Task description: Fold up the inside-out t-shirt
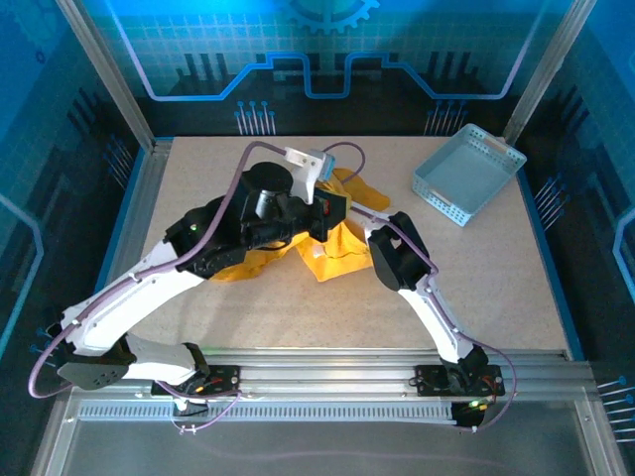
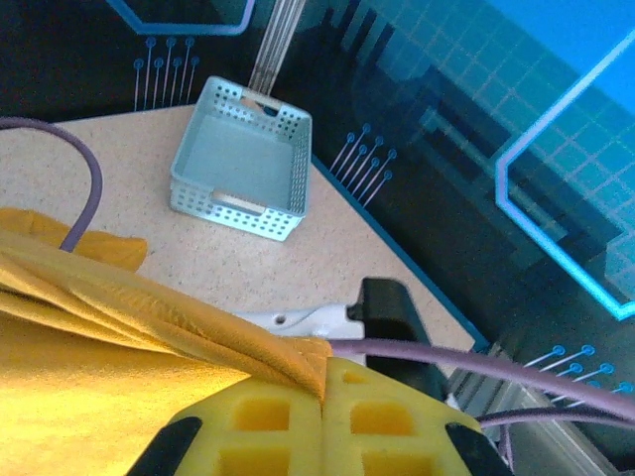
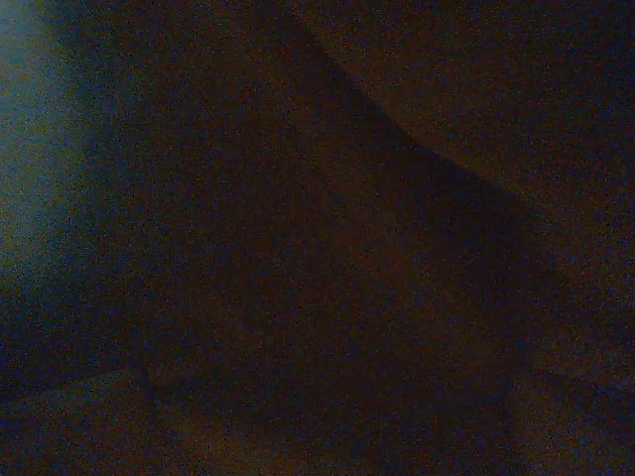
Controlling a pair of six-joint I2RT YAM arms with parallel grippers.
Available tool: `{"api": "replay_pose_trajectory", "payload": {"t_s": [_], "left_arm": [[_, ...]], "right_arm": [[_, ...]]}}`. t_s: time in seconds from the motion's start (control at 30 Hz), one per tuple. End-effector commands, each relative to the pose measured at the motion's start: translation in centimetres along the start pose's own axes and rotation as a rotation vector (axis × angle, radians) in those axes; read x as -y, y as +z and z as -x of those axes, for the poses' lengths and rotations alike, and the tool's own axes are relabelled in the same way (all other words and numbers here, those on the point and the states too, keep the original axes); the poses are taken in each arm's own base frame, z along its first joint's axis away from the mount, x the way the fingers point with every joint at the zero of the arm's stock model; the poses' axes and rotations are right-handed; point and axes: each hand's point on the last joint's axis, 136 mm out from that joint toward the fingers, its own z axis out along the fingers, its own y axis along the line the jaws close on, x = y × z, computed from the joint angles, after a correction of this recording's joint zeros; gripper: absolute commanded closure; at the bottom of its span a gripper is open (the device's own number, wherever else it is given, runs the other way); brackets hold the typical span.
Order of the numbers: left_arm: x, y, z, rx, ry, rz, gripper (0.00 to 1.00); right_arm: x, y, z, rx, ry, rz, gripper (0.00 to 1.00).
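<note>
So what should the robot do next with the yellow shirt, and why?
Probably raise the left gripper a little to draw the t-shirt open. It is shut on a bunched fold, and the cloth lies crumpled in a heap, not spread flat.

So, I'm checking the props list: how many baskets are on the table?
1: the pale blue perforated basket, empty, at the far right corner of the table. The crumpled yellow t-shirt at mid-table covers some surface, so I can't see under it.
</note>
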Motion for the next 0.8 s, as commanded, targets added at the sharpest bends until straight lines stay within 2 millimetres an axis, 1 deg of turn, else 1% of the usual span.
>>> {"api": "replay_pose_trajectory", "payload": {"t_s": [0.0, 0.03, 0.13, 0.23, 0.27, 0.3, 0.37, 0.4, 0.43, 0.47, 0.5, 0.57, 0.6, 0.63, 0.7, 0.73, 0.77], "left_arm": [[3.3, -2.0, 3.8, 0.114, -0.006, -0.114, 1.0], [3.1, -2.1, 3.9, 0.121, 0.0, -0.101, 1.0], [2.2, -2.7, 4.1, 0.145, 0.015, -0.055, 1.0], [0.2, -3.2, 4.3, 0.16, 0.02, 0.035, 1.0], [-0.7, -3.4, 4.3, 0.162, 0.016, 0.069, 1.0], [-1.7, -3.4, 4.2, 0.161, 0.012, 0.105, 1.0], [-4.1, -3.5, 4.1, 0.158, -0.006, 0.189, 1.0], [-5.2, -3.4, 4.0, 0.152, -0.013, 0.216, 1.0], [-6.6, -3.4, 4.0, 0.149, -0.028, 0.253, 1.0], [-8.0, -3.4, 3.9, 0.143, -0.048, 0.29, 1.0], [-9.4, -3.5, 3.9, 0.142, -0.067, 0.321, 1.0], [-12.7, -3.7, 3.8, 0.14, -0.125, 0.393, 1.0], [-14.1, -3.7, 3.6, 0.138, -0.147, 0.42, 1.0], [-15.9, -3.7, 3.4, 0.137, -0.164, 0.464, 1.0], [-19.1, -3.5, 2.6, 0.116, -0.199, 0.535, 1.0], [-20.8, -3.2, 1.9, 0.096, -0.214, 0.577, 1.0], [-22.8, -3.0, 0.9, 0.071, -0.241, 0.622, 1.0]], "right_arm": [[2.7, 3.0, -6.0, -0.218, -0.084, -0.151, 0.11], [2.8, 3.0, -6.0, -0.222, -0.086, -0.157, 0.15], [2.9, 2.6, -5.5, -0.192, -0.105, -0.168, 0.34], [3.4, 2.2, -4.9, -0.177, -0.073, -0.133, 0.71], [3.2, 1.9, -4.4, -0.159, -0.061, -0.093, 0.81], [3.3, 1.4, -4.1, -0.142, -0.049, -0.063, 0.87], [2.8, -0.3, -2.9, -0.08, -0.04, 0.034, 0.99], [2.8, -1.2, -2.5, -0.053, -0.036, 0.064, 1.0], [2.6, -2.7, -1.9, -0.023, -0.029, 0.114, 1.0], [2.0, -4.0, -1.4, 0.008, -0.038, 0.19, 1.0], [1.6, -4.9, -1.3, 0.027, -0.043, 0.244, 1.0], [1.0, -7.8, -0.8, 0.08, -0.054, 0.347, 1.0], [1.0, -9.0, -0.5, 0.105, -0.054, 0.381, 1.0], [1.0, -10.3, -0.5, 0.13, -0.056, 0.415, 1.0], [1.1, -12.8, -0.1, 0.187, -0.056, 0.49, 1.0], [1.2, -13.8, -0.2, 0.212, -0.056, 0.53, 1.0], [1.4, -15.1, 0.0, 0.246, -0.056, 0.581, 1.0]]}}
